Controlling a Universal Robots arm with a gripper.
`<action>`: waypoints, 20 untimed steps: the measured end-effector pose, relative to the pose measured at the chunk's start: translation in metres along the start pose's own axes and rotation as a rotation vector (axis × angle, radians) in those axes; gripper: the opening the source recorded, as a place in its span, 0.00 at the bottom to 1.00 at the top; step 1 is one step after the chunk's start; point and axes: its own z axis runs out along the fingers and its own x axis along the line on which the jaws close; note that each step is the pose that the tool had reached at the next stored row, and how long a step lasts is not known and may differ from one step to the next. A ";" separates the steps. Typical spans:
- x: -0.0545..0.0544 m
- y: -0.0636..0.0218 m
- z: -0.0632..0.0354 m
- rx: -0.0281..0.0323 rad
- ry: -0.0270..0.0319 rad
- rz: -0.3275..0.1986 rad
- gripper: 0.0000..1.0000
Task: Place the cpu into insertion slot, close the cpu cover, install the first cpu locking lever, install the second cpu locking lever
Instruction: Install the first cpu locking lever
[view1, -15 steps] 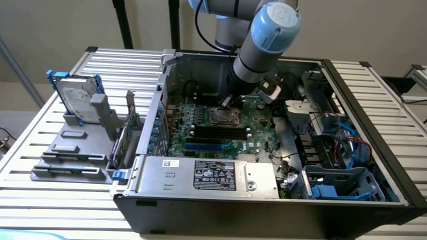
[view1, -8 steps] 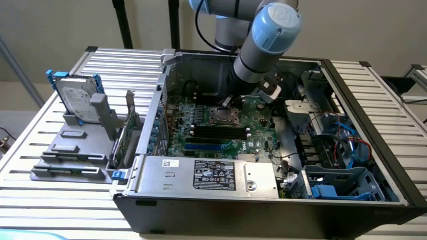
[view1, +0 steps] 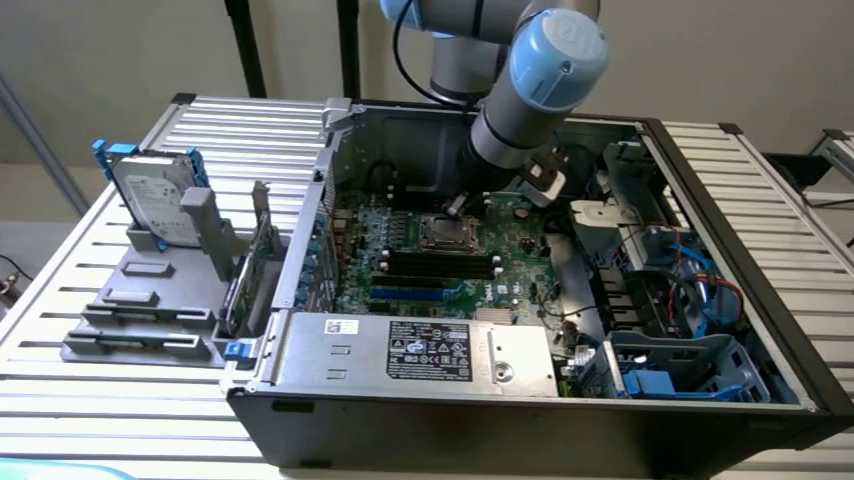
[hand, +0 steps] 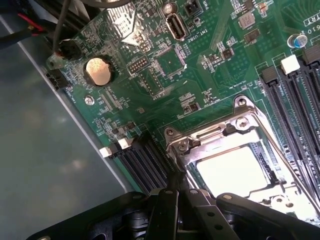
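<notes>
The cpu (hand: 232, 172) lies flat in the insertion slot (view1: 442, 236), its pale metallic top showing through the square opening of the cpu cover (hand: 220, 136). The silvery cover is down over it. My gripper (hand: 176, 186) is shut, its dark fingers pressed together with nothing seen between them. The tip sits right at one corner of the cover, beside the black memory slots. In the exterior view the gripper (view1: 458, 207) hangs inside the open computer case, just above the slot's far edge. A thin metal lever (hand: 280, 145) runs along one side of the cover.
Long black memory slots (hand: 295, 100) flank the socket on both sides. A coin battery (hand: 98, 70) sits on the green board. The grey case wall (hand: 40, 150) is close by. A power supply (view1: 414, 350), a blue drive cage (view1: 681, 370) and a hard drive (view1: 154, 195) surround the work area.
</notes>
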 end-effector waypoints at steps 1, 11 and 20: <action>0.000 0.0006 -0.0001 0.0011 0.0006 -0.002 0.11; -0.002 0.0052 -0.0006 0.0170 0.0161 -0.019 0.11; -0.005 0.0087 -0.0001 0.0390 0.0490 -0.029 0.11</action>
